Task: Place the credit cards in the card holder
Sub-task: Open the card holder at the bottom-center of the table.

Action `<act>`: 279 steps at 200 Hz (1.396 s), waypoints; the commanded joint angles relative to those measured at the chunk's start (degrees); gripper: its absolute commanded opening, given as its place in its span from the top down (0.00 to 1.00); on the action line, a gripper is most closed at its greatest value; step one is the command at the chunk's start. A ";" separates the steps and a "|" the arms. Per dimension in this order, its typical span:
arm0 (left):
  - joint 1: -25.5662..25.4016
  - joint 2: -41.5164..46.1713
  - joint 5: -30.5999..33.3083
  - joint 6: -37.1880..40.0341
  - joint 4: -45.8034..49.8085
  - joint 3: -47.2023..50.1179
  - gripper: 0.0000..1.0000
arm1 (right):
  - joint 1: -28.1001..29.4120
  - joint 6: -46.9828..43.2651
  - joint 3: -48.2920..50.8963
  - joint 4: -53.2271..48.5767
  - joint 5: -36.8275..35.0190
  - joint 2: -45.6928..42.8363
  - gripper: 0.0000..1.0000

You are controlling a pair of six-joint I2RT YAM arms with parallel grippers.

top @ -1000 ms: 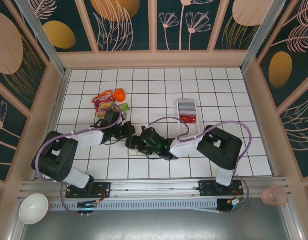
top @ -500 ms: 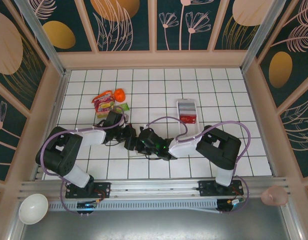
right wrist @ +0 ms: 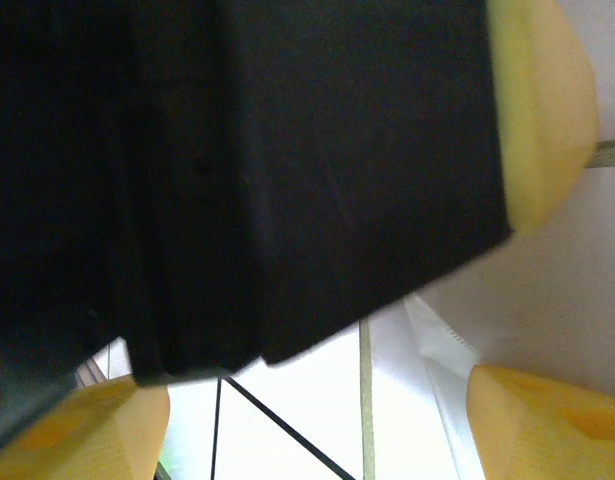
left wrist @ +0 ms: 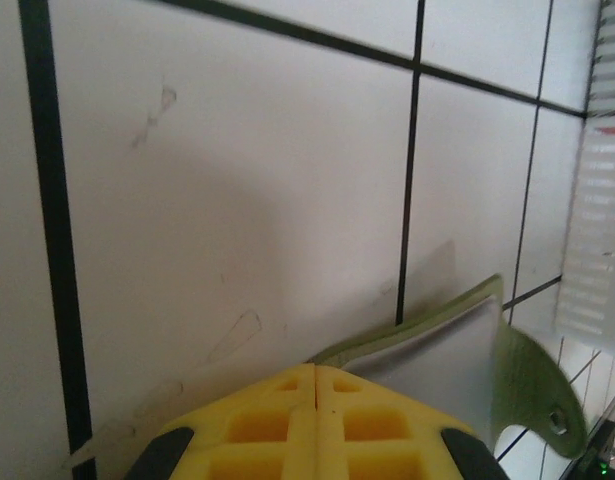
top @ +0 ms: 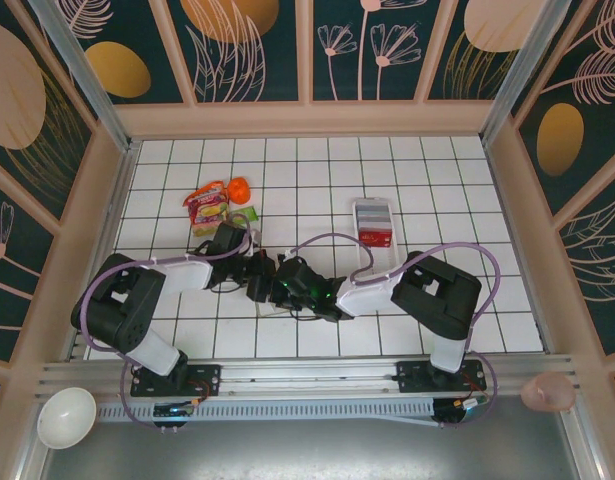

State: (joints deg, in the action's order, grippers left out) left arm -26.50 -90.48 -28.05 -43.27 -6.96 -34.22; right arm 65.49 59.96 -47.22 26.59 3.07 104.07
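Observation:
The card holder (left wrist: 457,345) lies partly open on the tiles, olive-green outside, pale grey inside, with its snap tab (left wrist: 543,396) to the right. My left gripper (left wrist: 315,372) is shut, yellow fingertips together and touching the holder's near edge, nothing between them. In the top view my left gripper (top: 255,272) and right gripper (top: 275,288) meet over the holder and hide it. My right gripper (right wrist: 307,400) is open, and the holder's thin green edge (right wrist: 367,400) runs between its fingers (right wrist: 547,420). The left gripper's black body (right wrist: 287,170) is close above. Red credit cards (top: 375,238) lie in a white tray.
The long white tray (top: 373,216) stands right of centre and also shows as a ribbed wall (left wrist: 597,230). Red-orange snack packets (top: 207,205) and an orange thing (top: 239,188) lie at the back left. A raised rim borders the tiled floor.
My left gripper has slid right until it meets the right gripper over the holder. The right gripper's jaws have opened a little wider.

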 commanded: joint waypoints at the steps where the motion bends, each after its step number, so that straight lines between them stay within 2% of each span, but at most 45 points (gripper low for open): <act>1: -1.24 -0.40 0.45 0.43 2.04 0.99 1.00 | 0.62 -1.86 -0.34 1.14 -0.96 0.38 0.19; 29: -1.43 -0.33 3.62 1.56 4.11 0.72 1.00 | 1.12 -3.09 0.02 2.68 -1.14 -0.65 0.17; 94: -1.50 0.47 4.93 1.94 3.47 2.93 1.00 | 2.49 -7.74 1.40 2.73 -3.71 -6.93 0.16; 105: -1.54 0.65 4.99 1.96 3.19 3.14 1.00 | 2.46 -8.71 1.84 0.97 -3.77 -8.50 0.16; 143: -1.52 0.96 4.55 1.93 3.45 2.80 1.00 | 2.12 -10.51 3.17 -9.98 -11.20 -14.15 0.18; 183: -1.55 2.37 4.50 2.22 5.39 1.83 1.00 | -0.37 -10.52 3.88 -16.39 -11.14 -14.57 0.32; 195: -1.54 3.07 4.64 2.21 6.16 1.54 1.00 | -0.28 -11.14 3.35 -17.28 -10.78 -13.65 0.42; 208: -1.54 3.78 4.40 1.90 6.46 1.26 1.00 | -0.30 -11.55 2.90 -17.45 -10.20 -12.55 0.61; 213: -1.54 4.02 4.41 1.79 6.75 1.10 1.00 | -0.33 -11.67 2.72 -17.60 -10.17 -12.20 0.65; 224: -1.60 4.85 4.09 1.54 6.79 1.22 1.00 | -0.35 -11.78 2.40 -17.84 -10.60 -11.60 0.65; 244: -1.69 6.38 3.75 1.20 6.54 2.03 1.00 | -1.08 -11.54 1.28 -19.95 -12.26 -10.59 0.59; 279: -2.54 7.72 3.25 1.93 8.95 2.09 1.00 | -1.20 -14.01 -0.68 -20.76 -11.30 -9.17 0.61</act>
State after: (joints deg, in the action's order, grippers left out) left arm -28.27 -84.23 -24.60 -42.00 -1.91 -32.75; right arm 64.18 48.27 -45.56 6.96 -7.11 93.91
